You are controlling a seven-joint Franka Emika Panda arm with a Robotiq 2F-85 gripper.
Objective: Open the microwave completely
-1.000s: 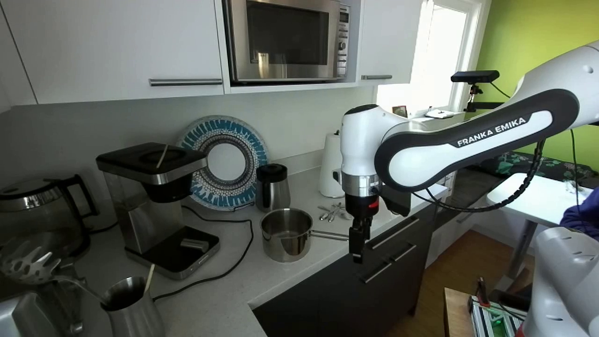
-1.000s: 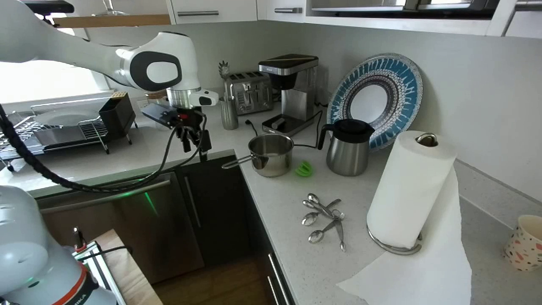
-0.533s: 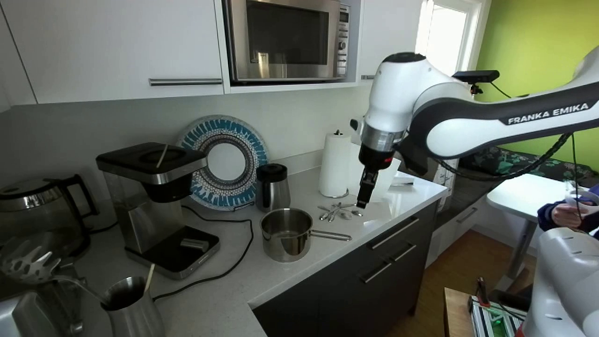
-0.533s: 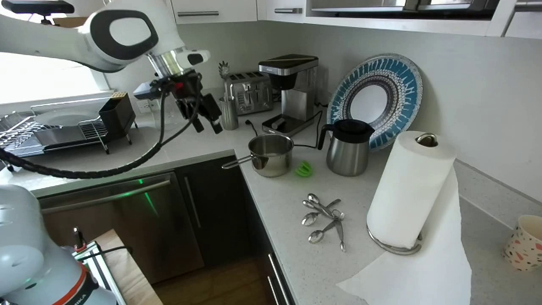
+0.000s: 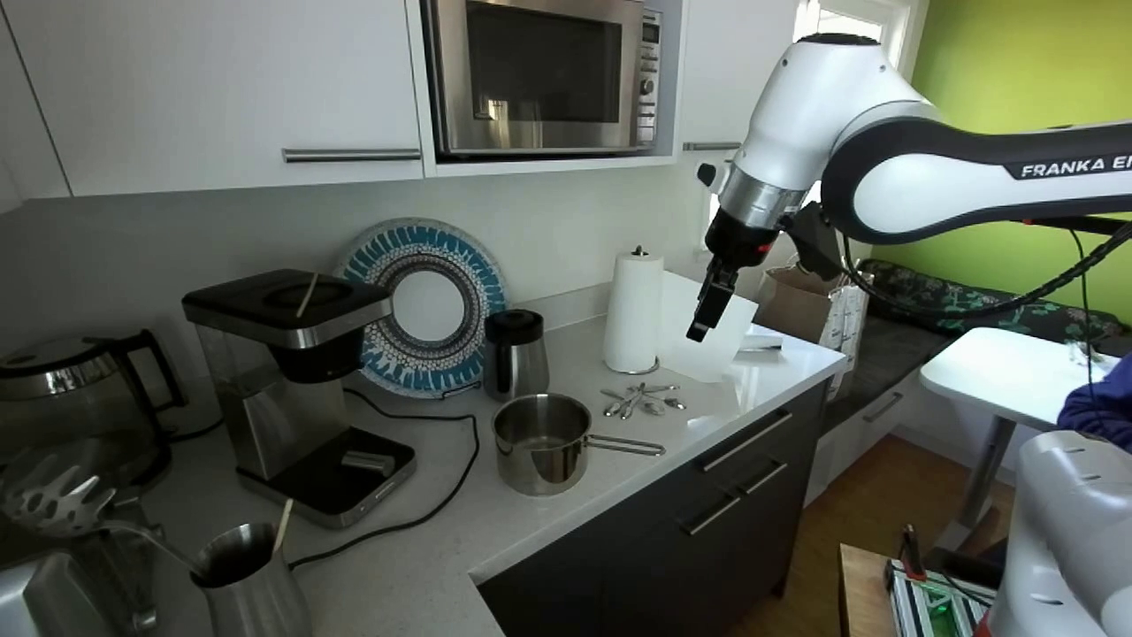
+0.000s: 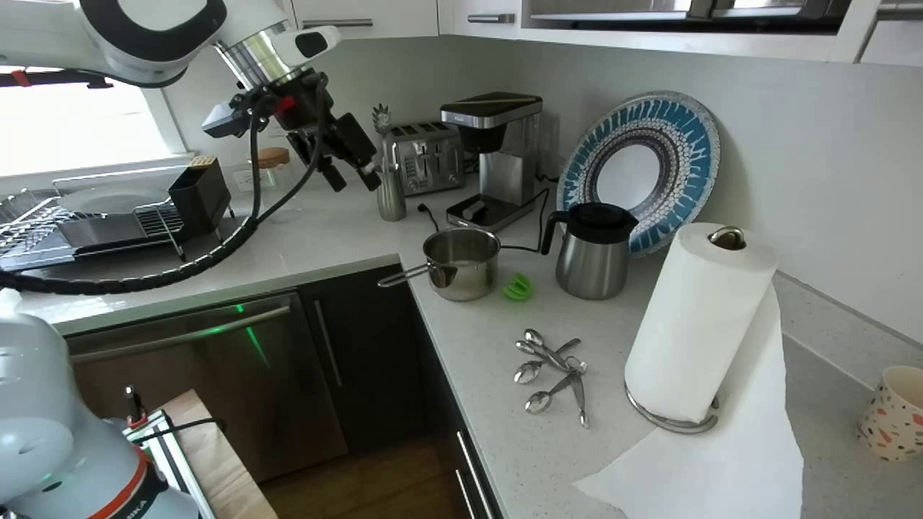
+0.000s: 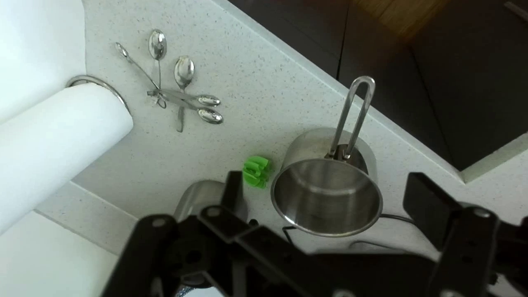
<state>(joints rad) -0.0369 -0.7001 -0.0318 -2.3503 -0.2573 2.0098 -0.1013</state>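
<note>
The Robotiq gripper (image 7: 326, 185) hangs tilted in mid-air, higher than the saucepan (image 5: 541, 451) and apart from it, its two fingers (image 7: 234, 189) spread wide, released. The white Franka arm (image 5: 924, 190) bearing it reaches in above the saucepan's level. Just beside the saucepan sits a small bright-green piece (image 6: 518, 287) I can't identify, and crossed metal spoons (image 7: 180, 97) lie near the saucepan too. A steel carafe (image 6: 595, 259) stands behind the saucepan, toward the wall (image 6: 793, 144); the coffee maker (image 5: 298, 398) is across the saucepan from the spoons. Well above the saucepan, in a niche of the white cabinets (image 5: 239, 88), is the microwave (image 5: 544, 75): stainless-steel front, dark glass window (image 5: 539, 57) with a pale reflection low in one corner, narrow control strip (image 5: 648, 97) down the right with a display (image 5: 650, 33) and knob (image 5: 646, 87). Its door (image 5: 531, 135) lies across the front, closed or nearly so; I can't tell whether a slight gap shows.
</note>
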